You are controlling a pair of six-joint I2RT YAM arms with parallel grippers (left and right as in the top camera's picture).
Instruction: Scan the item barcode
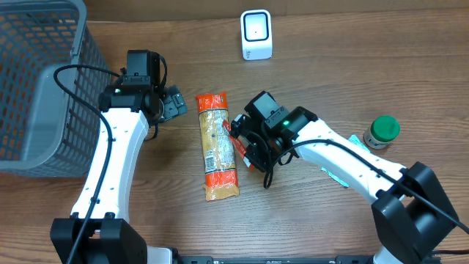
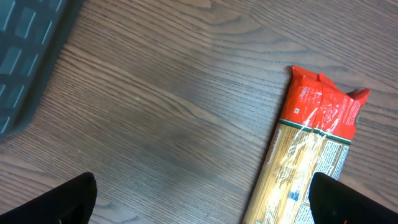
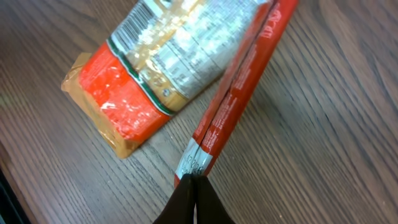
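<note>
A long packet of spaghetti with red-orange ends lies lengthwise in the middle of the table, its printed label side up. It also shows in the left wrist view and the right wrist view. Along its right side a thin red packet is held up in the air. My right gripper is shut on that packet's near end, by a small white label; overhead, this gripper sits just right of the spaghetti. My left gripper hangs open to the spaghetti's upper left, holding nothing. A white scanner stands at the back.
A grey mesh basket fills the left rear corner, close behind the left arm. A green-lidded jar stands at the right. A pale teal flat thing lies partly under the right arm.
</note>
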